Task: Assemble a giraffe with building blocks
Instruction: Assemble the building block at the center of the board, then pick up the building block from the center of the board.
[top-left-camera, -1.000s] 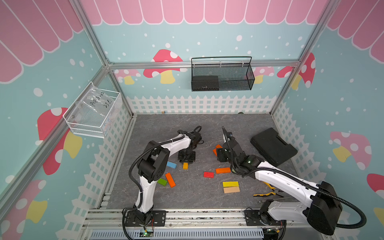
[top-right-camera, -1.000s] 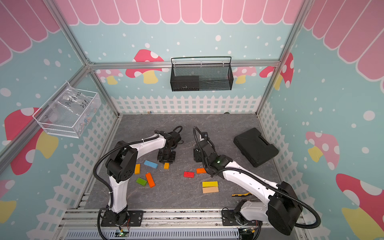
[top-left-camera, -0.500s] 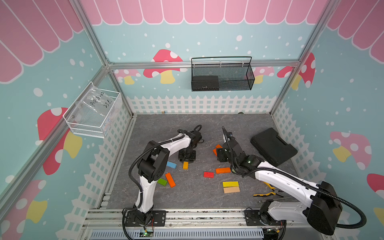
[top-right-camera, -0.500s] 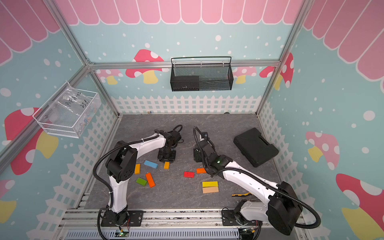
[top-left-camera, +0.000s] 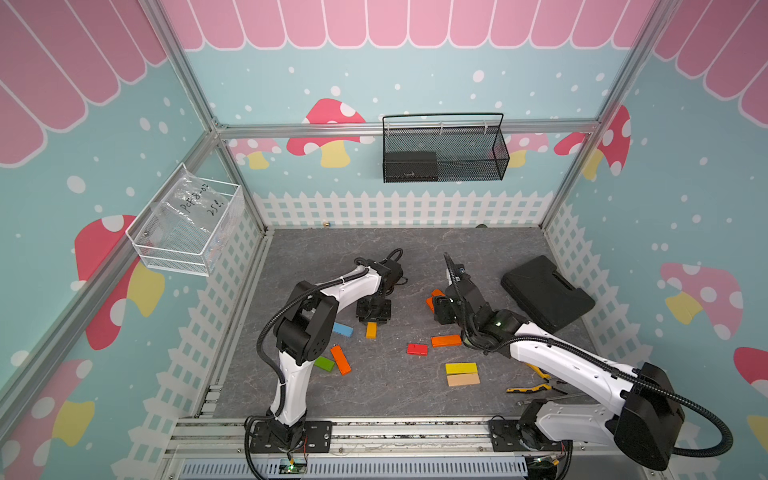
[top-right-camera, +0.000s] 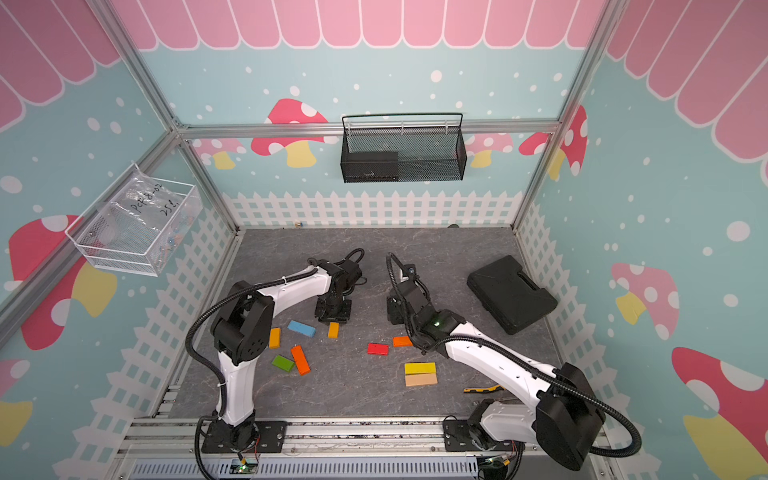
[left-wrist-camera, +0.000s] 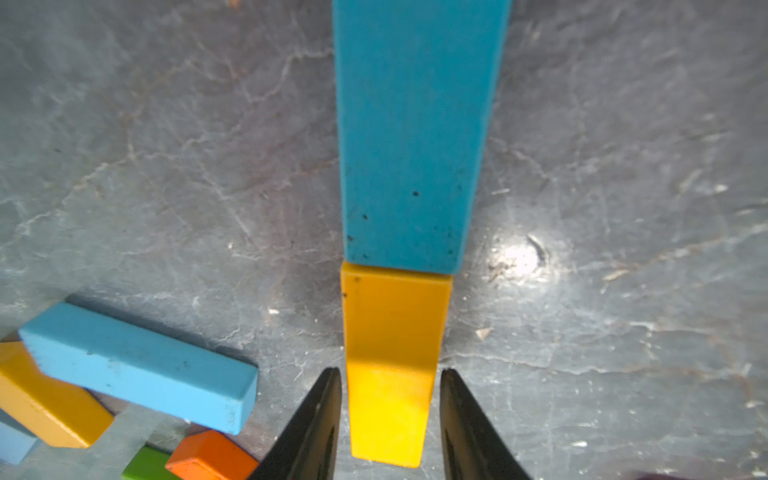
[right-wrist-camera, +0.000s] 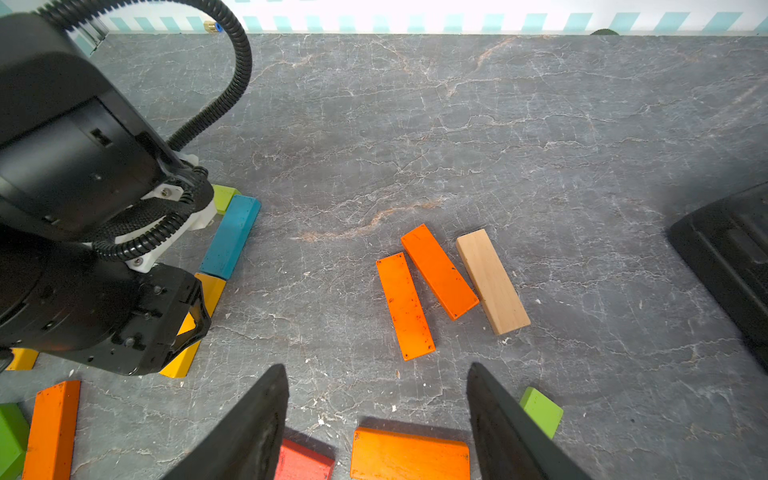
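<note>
Assembly barely begun: yellow block (left-wrist-camera: 390, 332) butts dark-blue block (left-wrist-camera: 411, 137) end-to-end, left gripper (left-wrist-camera: 390, 374) narrowly open around it, right gripper (right-wrist-camera: 376, 368) wide and empty, other blocks (top-left-camera: 340, 360) scattered.

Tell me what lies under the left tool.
A yellow block lies on the mat between the left tool's slightly parted fingers, end to end against a blue block. In both top views the tool covers that blue block.

Handwritten "PCF8-02" and, less clearly, "25" on the clear plastic bag (top-left-camera: 195, 208) in the white wire basket (top-left-camera: 174, 254).
</note>
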